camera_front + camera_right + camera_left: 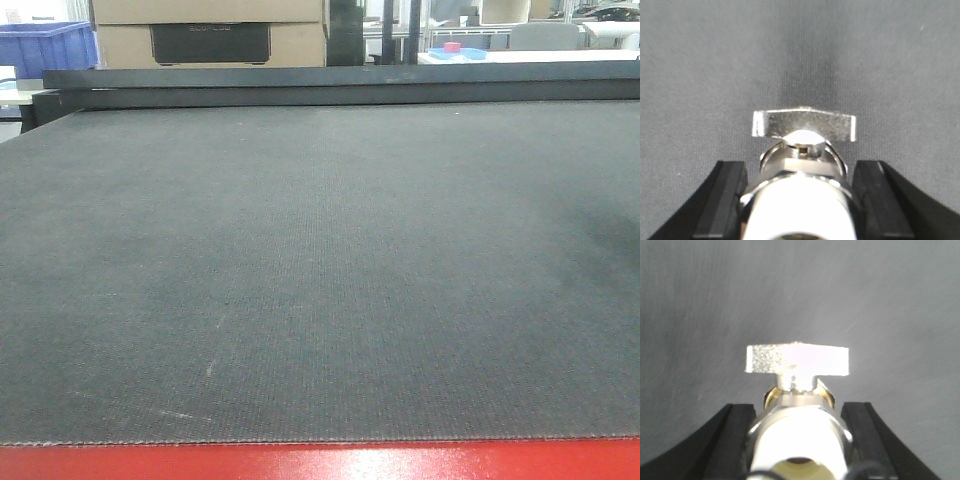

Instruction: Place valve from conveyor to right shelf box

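The conveyor [320, 260] fills the front view as a wide dark grey woven belt with nothing lying on it and no arm showing. In the left wrist view my left gripper [799, 412] is shut on a silver valve [797, 360]. Its flat T-handle points away and its white threaded end faces the camera, with black fingers [737, 432] at both sides of the body. The right wrist view shows my right gripper [799, 170] shut on a second, similar valve [805, 125] above the belt [800, 55]. The right shelf box is out of view.
The conveyor's red frame edge [320, 462] runs along the near side. A black rail [340, 85] closes the far end. Behind it stand a blue crate [45, 45], a cardboard box [210, 30] and a blue tray [455, 52] on a white table.
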You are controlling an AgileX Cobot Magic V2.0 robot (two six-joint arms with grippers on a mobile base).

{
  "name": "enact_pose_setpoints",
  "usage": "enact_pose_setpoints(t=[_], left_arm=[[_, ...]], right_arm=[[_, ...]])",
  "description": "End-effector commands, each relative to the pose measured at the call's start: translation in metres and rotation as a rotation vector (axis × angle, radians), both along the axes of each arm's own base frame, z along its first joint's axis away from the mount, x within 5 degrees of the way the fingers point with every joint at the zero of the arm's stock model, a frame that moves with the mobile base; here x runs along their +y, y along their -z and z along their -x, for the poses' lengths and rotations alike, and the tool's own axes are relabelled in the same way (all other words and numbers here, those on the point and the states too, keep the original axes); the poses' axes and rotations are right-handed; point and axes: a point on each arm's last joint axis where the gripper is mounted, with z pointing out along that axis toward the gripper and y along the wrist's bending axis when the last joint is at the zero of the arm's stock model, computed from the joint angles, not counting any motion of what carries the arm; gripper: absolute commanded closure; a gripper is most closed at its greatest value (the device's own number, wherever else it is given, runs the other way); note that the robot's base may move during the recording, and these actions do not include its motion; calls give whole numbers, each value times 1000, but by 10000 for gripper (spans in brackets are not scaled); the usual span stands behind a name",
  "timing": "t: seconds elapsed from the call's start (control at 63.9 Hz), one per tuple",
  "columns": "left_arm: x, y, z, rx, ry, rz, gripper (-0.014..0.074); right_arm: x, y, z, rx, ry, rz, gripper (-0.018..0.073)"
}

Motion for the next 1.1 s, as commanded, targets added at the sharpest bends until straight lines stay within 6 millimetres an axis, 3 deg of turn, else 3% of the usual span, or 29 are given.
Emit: enact_pose_setpoints(t=[0.0, 0.172, 0.36, 0.595, 0.814, 1.08], left_arm=[[-2, -14, 19, -149, -12, 17, 708], [-1, -29, 61, -372, -24, 5, 708], [-1, -20, 105, -446, -24, 2, 708], [-2, -25, 146, -568, -21, 2, 708], [-3, -32, 162, -646, -22, 1, 708], [-3, -33, 165, -660, -22, 1, 708]], right_arm=[[-3, -3, 15, -85, 15, -8, 725], [-6, 3, 43, -192, 24, -16, 725], [-11, 4, 77, -383, 38, -32, 725], [-13, -15, 109, -537, 40, -48, 725], [-15, -32, 125, -672, 43, -61, 725], [-16, -35, 129, -693, 44, -63, 725]])
